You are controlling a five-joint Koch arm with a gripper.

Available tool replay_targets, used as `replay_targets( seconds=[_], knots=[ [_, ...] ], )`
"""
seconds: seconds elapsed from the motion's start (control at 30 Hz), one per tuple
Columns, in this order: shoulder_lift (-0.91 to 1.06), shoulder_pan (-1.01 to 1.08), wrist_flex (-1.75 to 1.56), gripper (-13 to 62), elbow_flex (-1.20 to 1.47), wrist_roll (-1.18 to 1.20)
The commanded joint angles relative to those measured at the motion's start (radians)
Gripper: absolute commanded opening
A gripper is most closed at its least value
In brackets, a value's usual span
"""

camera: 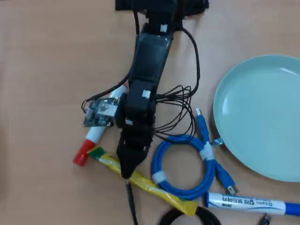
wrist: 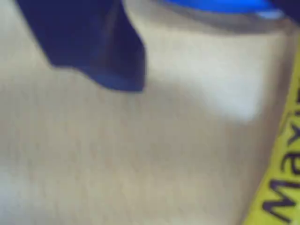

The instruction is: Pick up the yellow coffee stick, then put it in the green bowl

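Note:
The yellow coffee stick (camera: 150, 187) lies slanted on the wooden table in the overhead view, its green end to the upper left. My gripper (camera: 125, 171) points down onto the stick's left part and tapers to a single dark tip there, so its jaws cannot be told apart. Up close in the wrist view, one dark finger (wrist: 108, 56) hangs over bare table. The stick (wrist: 281, 187) with its "Max" lettering runs along that view's right edge. At the right of the overhead view sits the green bowl (camera: 262, 117), with nothing in it.
A white marker with a red cap (camera: 89, 143) lies left of the arm, partly under it. A coiled blue cable (camera: 183, 168) sits between the stick and the bowl. A white-and-blue marker (camera: 248, 203) and a black cable (camera: 187, 216) lie along the bottom edge.

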Motion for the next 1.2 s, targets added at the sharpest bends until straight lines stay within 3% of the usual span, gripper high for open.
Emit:
replay_targets(
  seconds=[0.0, 0.33, 1.17],
  knots=[
    [0.002, 0.002, -0.002, 57.9, -0.012, 0.014],
    [0.003, 0.005, 0.169, 57.9, -0.023, 0.012],
    [-0.029, -0.034, 0.121, 57.8, 0.032, 0.025]
  ],
)
